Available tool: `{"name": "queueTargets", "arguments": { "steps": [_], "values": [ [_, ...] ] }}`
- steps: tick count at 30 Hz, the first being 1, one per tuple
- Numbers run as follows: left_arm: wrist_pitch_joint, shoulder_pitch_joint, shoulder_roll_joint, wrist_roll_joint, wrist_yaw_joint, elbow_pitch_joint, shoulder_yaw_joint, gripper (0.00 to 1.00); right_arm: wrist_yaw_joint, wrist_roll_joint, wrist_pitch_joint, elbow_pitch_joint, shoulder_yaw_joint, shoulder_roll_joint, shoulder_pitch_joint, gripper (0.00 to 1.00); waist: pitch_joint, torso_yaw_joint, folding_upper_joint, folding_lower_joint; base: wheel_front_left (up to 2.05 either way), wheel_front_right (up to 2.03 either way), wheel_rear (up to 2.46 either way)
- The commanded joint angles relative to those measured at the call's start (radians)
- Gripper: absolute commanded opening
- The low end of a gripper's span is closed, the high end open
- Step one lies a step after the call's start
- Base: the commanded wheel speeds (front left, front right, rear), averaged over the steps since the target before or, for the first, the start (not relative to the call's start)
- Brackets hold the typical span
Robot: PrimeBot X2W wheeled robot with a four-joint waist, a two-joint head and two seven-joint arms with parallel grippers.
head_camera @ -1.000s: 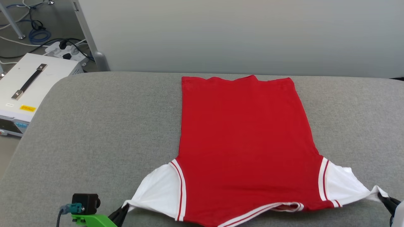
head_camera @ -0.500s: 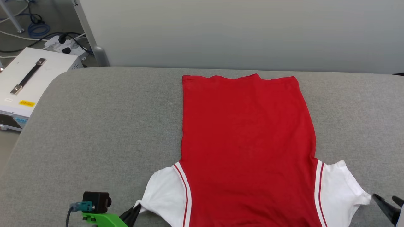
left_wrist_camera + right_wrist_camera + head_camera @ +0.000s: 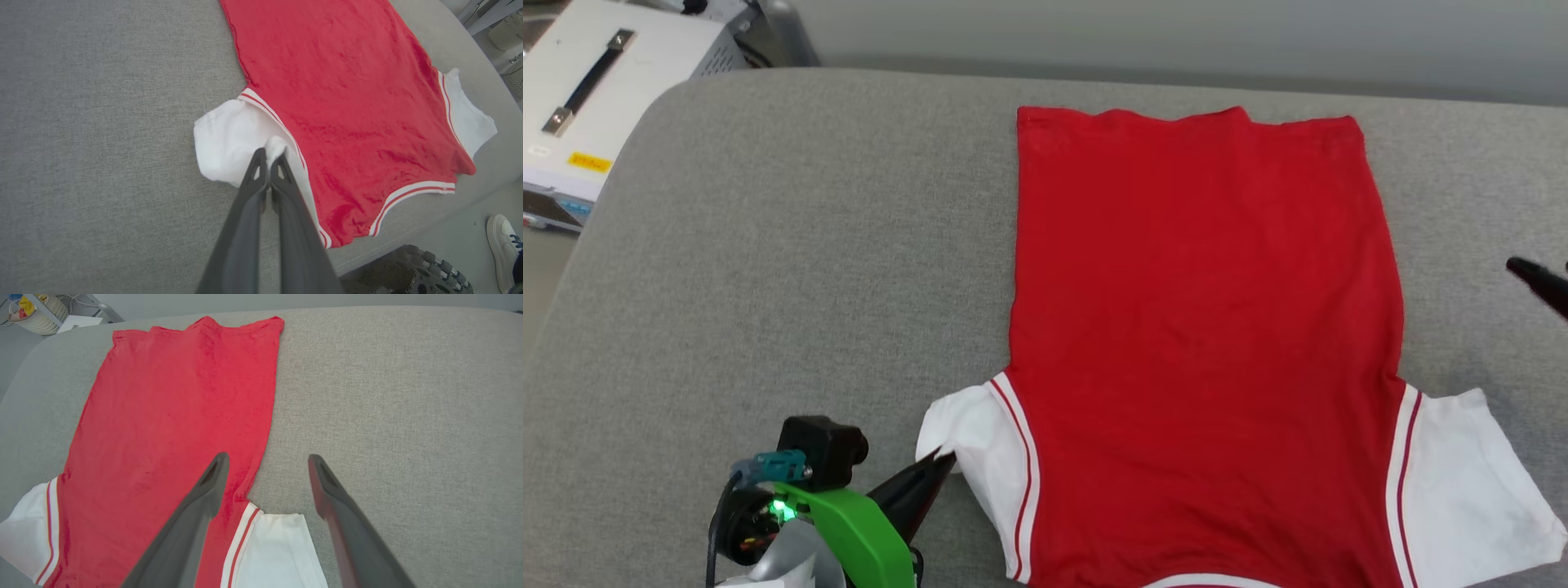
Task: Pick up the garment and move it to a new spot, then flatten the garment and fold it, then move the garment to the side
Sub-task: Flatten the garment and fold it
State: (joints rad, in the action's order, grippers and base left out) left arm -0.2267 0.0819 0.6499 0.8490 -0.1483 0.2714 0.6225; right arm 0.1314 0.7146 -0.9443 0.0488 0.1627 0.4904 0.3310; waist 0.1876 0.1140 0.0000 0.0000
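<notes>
I read fold start: L gripper pinches garment sleeve, R gripper wide/empty, has let go of other sleeve and is moving away from it.

readable text: none | small yellow sticker on white box with black handle — print too small | red white-sleeved jersey shirt — plain face up

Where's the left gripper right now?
Lower left of the head view: the left gripper is shut on the white sleeve of the garment, near the front edge of the grey table.
</notes>
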Motion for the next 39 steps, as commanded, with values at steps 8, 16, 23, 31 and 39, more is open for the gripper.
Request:
{"name": "queueTargets", "arguments": {
  "steps": [8,16,23,31,39],
  "values": [
    [-0.061,0.076,0.029,-0.05,-0.024,0.162,0.013,0.0,-0.001,-0.188,-0.224,-0.125,0.016,0.018,0.379,1.0,0.305,0.177,0.0,0.0,0.0,0.0,0.0],
    [-0.072,0.132,-0.002,-0.093,-0.014,0.241,0.046,0.0,-0.001,-0.321,-0.329,-0.306,0.072,0.009,0.632,1.0,0.415,0.275,0.0,0.0,0.0,0.0,0.0],
    [-0.062,0.154,-0.037,-0.106,-0.001,0.25,0.072,0.0,-0.001,-0.426,-0.347,-0.382,0.083,0.019,0.739,1.0,0.468,0.325,0.0,0.0,0.0,0.0,0.0],
    [-0.045,0.166,-0.062,-0.105,0.009,0.22,0.082,0.0,-0.001,-0.469,-0.341,-0.437,0.08,0.036,0.731,1.0,0.482,0.35,0.0,0.0,0.0,0.0,0.0],
    [-0.028,0.179,-0.06,-0.097,0.002,0.21,0.053,0.0,-0.001,-0.459,-0.394,-0.428,0.062,0.044,0.677,0.0,0.482,0.349,0.0,0.0,0.0,0.0,0.0]
  ]
}}
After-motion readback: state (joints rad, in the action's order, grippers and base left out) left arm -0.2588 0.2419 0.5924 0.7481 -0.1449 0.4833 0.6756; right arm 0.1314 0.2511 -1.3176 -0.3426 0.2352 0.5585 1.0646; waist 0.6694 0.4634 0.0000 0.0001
